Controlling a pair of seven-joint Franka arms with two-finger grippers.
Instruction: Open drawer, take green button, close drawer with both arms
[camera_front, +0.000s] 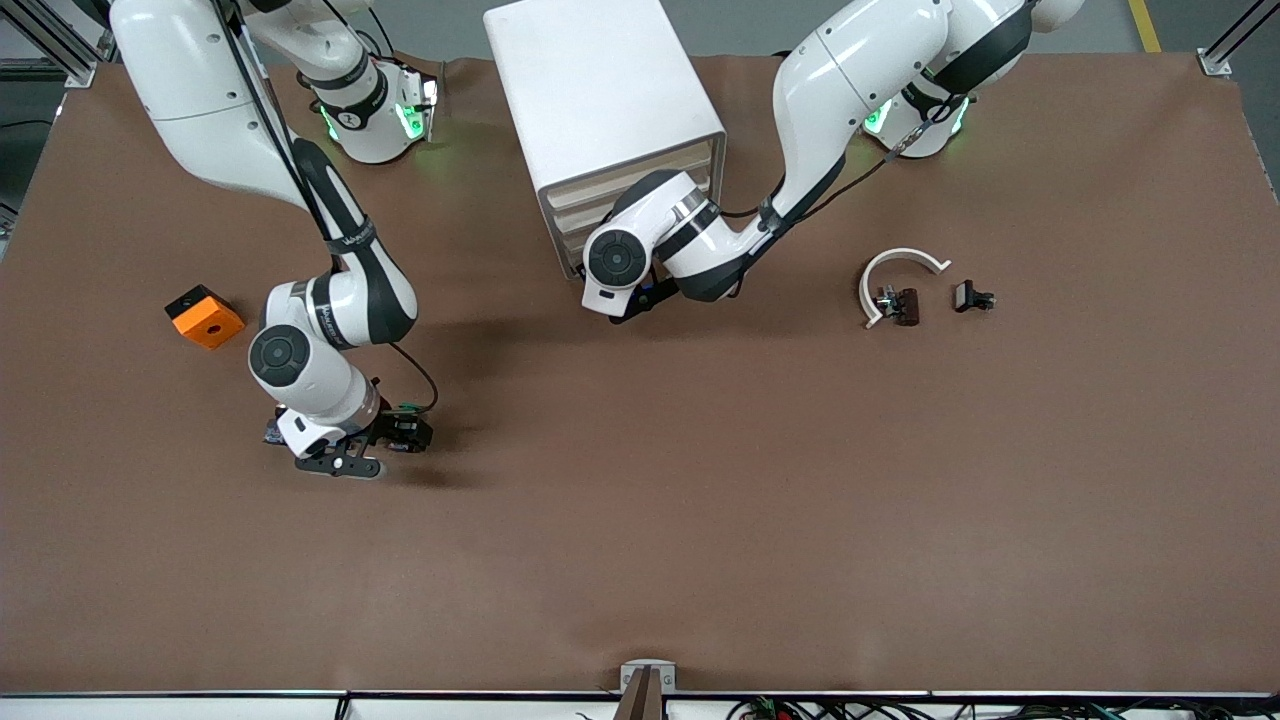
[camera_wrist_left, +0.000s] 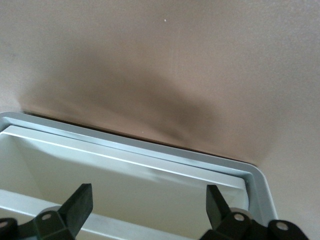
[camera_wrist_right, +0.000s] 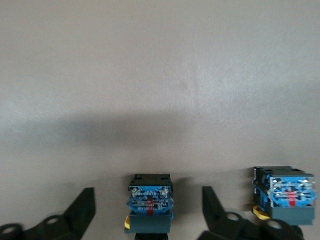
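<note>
The right gripper (camera_front: 345, 455) is down low at the desk (camera_front: 700, 500), toward the right arm's end and nearer the front camera than the orange block (camera_front: 204, 316). Its fingers are spread and grasp nothing. The button (camera_wrist_right: 150, 202) sits between them on the desk, touching neither. In the right wrist view it lies with its blue block base facing the camera. The cap is turned away, so I cannot tell its colour. A second button (camera_wrist_right: 287, 192) of the same build lies just beside it, outside the fingers.

The left gripper (camera_front: 635, 305) waits in front of the white cabinet (camera_front: 600, 100). It is also released and empty, and hangs over the pale rim of the drawer (camera_wrist_left: 150, 160). What shows of the drawer is its shut front.

I judge the button to be light, hard plastic. It is stiff enough to pinch firmly but small enough to tip or skid if nudged. The squared base gives flat, parallel faces, so that is where to take hold. The round cap and narrow neck would roll out of the pads. The neighbour lies close, so a wide approach could knock it.
</note>
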